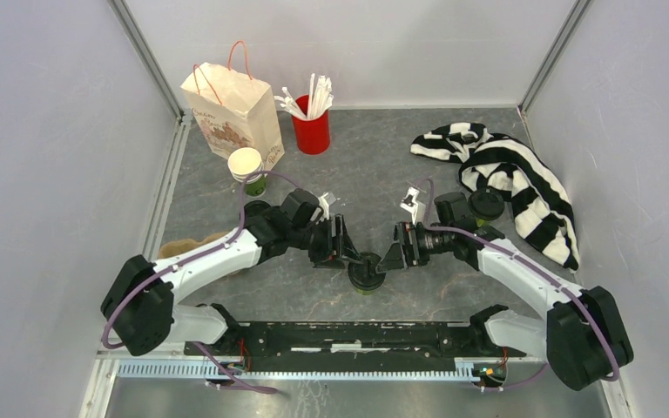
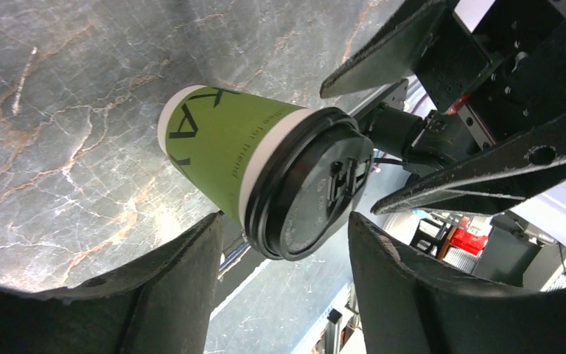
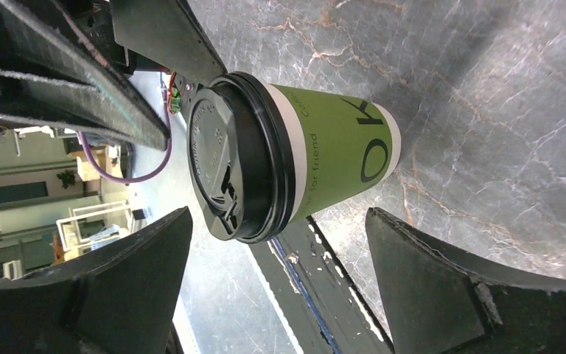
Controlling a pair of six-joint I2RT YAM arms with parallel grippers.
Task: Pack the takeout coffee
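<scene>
My left gripper (image 1: 348, 251) and right gripper (image 1: 392, 252) are both spread, flanking one lidded green cup (image 1: 366, 272) at low centre and gripping nothing. The second lidded cup (image 1: 488, 205) waits at mid-right. Neither is in the paper bag (image 1: 231, 109) at upper left, so I judge nothing is packed.

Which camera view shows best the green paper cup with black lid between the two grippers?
The right wrist view: the green paper cup with the black plastic lid shows whole, lid and printed side. The left wrist view shows it too, more foreshortened. The top view shows mostly its small lid.
</scene>
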